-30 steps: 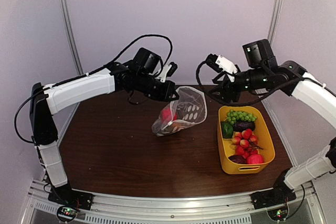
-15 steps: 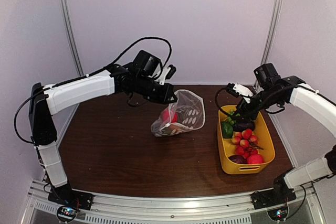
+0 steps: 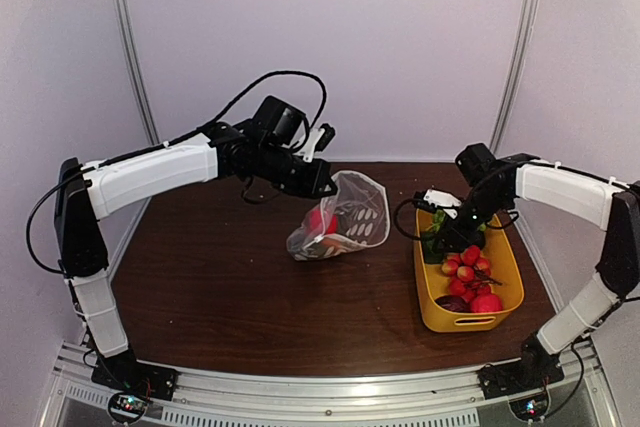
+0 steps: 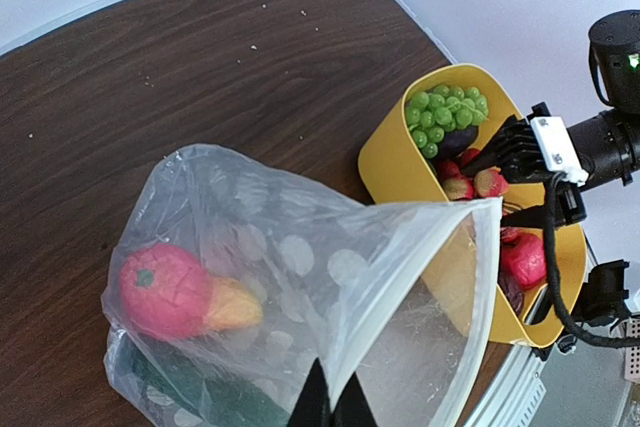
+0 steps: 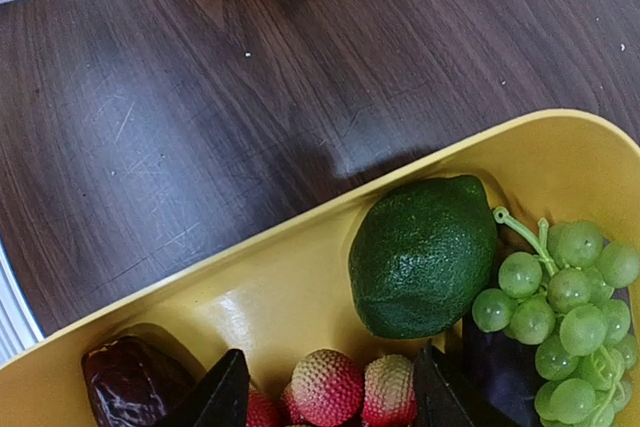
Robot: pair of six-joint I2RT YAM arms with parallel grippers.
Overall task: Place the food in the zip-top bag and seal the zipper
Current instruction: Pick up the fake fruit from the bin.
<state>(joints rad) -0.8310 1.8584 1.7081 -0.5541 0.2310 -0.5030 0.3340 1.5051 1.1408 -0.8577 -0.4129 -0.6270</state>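
My left gripper is shut on the mouth edge of the clear, dotted zip-top bag and holds it up and open. The white zipper runs round the mouth. Inside the bag lie a red piece, an orange piece and something dark green. My right gripper is open, at the top of the yellow tub, its fingers still above pink bumpy fruits. A dark green fruit, green grapes and the purple eggplant lie next to them.
The yellow tub stands on the right of the brown table, just right of the bag. A dark brown piece lies in its corner. Red fruits fill its near end.
The right arm has swung away from the bag's mouth and come down to the yellow tub. The left gripper and the bag have hardly moved.
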